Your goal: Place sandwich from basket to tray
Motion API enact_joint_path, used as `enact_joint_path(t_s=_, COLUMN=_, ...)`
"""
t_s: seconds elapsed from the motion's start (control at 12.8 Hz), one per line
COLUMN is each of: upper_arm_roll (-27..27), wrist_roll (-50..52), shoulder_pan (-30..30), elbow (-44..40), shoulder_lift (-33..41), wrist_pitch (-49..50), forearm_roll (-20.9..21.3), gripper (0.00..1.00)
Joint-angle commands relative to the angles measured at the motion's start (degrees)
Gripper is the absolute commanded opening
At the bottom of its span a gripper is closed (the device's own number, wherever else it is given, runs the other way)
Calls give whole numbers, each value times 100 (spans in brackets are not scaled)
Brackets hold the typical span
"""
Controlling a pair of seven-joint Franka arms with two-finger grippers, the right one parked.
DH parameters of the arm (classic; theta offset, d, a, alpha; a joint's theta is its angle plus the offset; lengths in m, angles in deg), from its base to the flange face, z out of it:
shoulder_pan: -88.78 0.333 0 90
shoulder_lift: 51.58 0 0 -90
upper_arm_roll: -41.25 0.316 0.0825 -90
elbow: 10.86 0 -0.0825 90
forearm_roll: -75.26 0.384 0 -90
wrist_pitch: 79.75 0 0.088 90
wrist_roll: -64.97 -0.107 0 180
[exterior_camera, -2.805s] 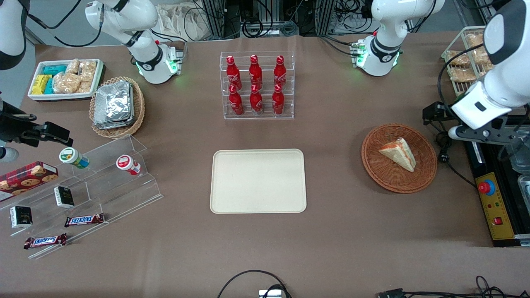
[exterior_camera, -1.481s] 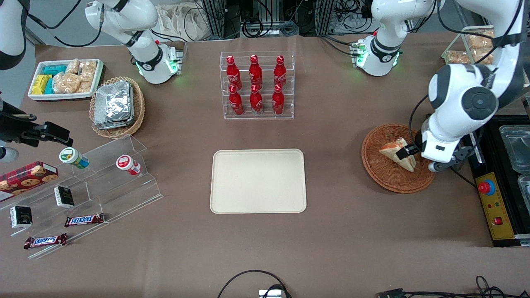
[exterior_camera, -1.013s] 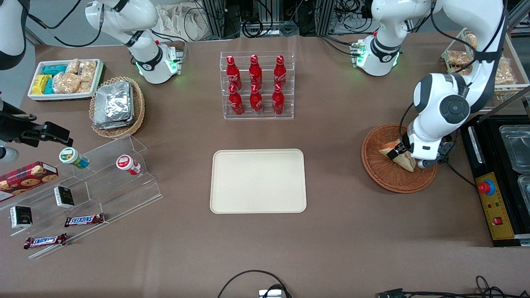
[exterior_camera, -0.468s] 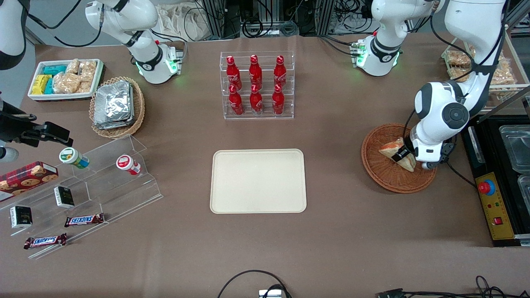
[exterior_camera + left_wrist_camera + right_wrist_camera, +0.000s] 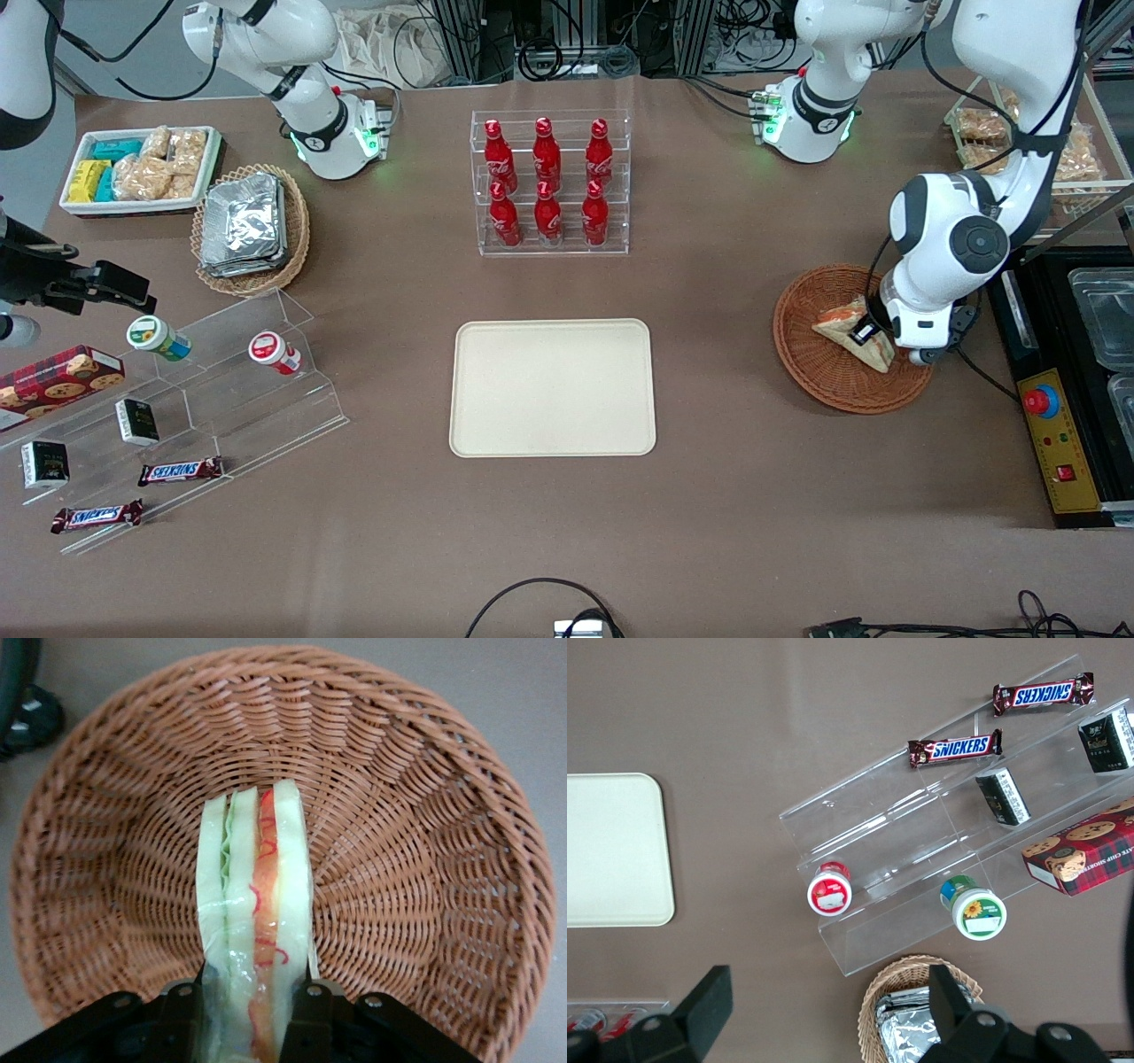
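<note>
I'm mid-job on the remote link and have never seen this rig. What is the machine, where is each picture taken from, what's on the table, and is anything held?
Two white robot arms stand at a brown table; only one works. The wide picture looks down from the front. One close-up comes from the working arm's wrist, the other from the parked arm's wrist. The working arm's gripper is down in the basket, its fingers on either side of the sandwich, which stands on edge and appears gripped, though it is not lifted clear of the basket. The tray mid-table holds nothing yet. A rack of red bottles stands farther from the front camera. Toward the parked arm's end are a clear stepped shelf with snacks, a foil-pack basket and a white bin.
</note>
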Motion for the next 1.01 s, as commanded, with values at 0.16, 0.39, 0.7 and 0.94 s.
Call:
enact_joint_path(t_s=0.16, upper_arm_roll=-776, wrist_roll=-339, shoulder_pan=-81, elbow=-1766, shoulder_lift=319, wrist_pitch=2484, forearm_roll=-29, gripper=0)
enact_joint_path(t_s=0.39, upper_arm_roll=-1707, wrist_roll=-435, shoulder_pan=-90, elbow=-3076, shoulder_lift=-275, wrist_pitch=3261, forearm_roll=-336, gripper=0)
enact_joint_path(t_s=0.7, upper_arm_roll=-2326, wrist_roll=-919, shoulder_pan=-1062, elbow=-4430, shoulder_lift=-2032, wrist_pitch=3236, forearm_roll=583, gripper=0)
enact_joint_path(t_s=0.94, upper_arm_roll=-2300, wrist_roll=-814, shoulder_pan=-1714, elbow=-5450, shoulder_lift=-3448, wrist_pitch=3192, forearm_roll=1183, gripper=0)
